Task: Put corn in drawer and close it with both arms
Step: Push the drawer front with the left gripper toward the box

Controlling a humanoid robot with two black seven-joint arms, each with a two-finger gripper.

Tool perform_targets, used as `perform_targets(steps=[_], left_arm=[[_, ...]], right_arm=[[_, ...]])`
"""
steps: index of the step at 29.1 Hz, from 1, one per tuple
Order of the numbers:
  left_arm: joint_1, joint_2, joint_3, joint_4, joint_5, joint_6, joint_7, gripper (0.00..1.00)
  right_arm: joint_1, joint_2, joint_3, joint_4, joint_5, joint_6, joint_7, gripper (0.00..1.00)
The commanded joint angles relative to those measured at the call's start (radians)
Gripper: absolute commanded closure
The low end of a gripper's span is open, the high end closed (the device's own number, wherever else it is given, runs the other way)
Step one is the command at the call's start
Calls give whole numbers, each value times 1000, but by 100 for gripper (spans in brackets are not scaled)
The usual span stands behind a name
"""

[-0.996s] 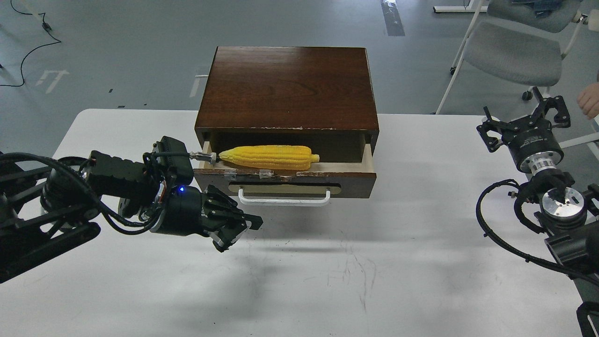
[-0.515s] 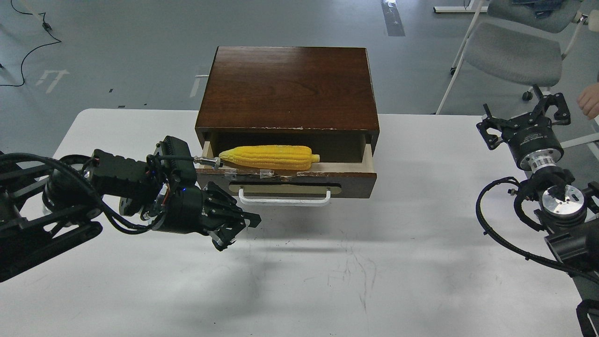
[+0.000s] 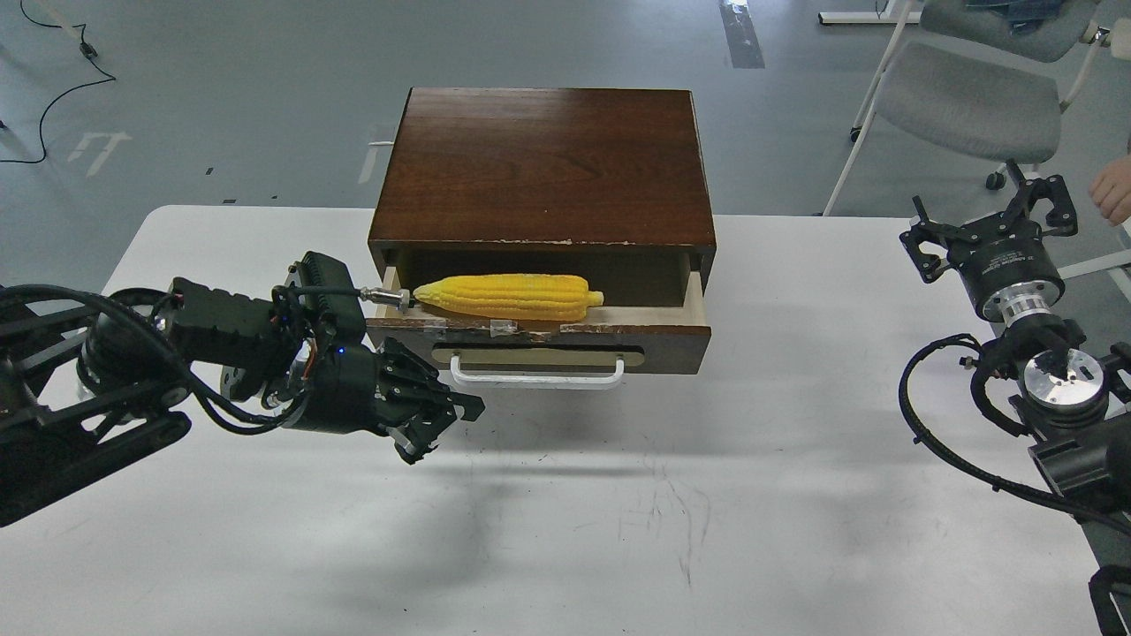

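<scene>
- The corn (image 3: 508, 297) lies lengthwise inside the open drawer (image 3: 539, 340), near the far edge of the desk (image 3: 707, 495).
- Judged from this, the placing is done and the closing remains.
- The left hand (image 3: 442, 422) hangs empty just before the drawer front, below the white handle (image 3: 535, 377); whether it is released or clenched I cannot tell.
- The right hand (image 3: 994, 225) sits released, holding nothing, by the right edge.
- Next, the left hand probably must press the front squarely inward.

Bright yellow corn (image 3: 508, 297), dark brown drawer (image 3: 539, 337), white handle (image 3: 535, 378), white table (image 3: 618, 495)
</scene>
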Motion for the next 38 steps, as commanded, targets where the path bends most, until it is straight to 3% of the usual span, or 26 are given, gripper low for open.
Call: perform_targets(steps=[1,38], left_arm=[[-1,-1,0,8,-3,7,0,100],[-15,-84,-51,150,-20,8,0,100]], right_arm=[[-2,0,-4,0,0,0,0,0],[-3,-2,-9,0,-2,0,0,0]])
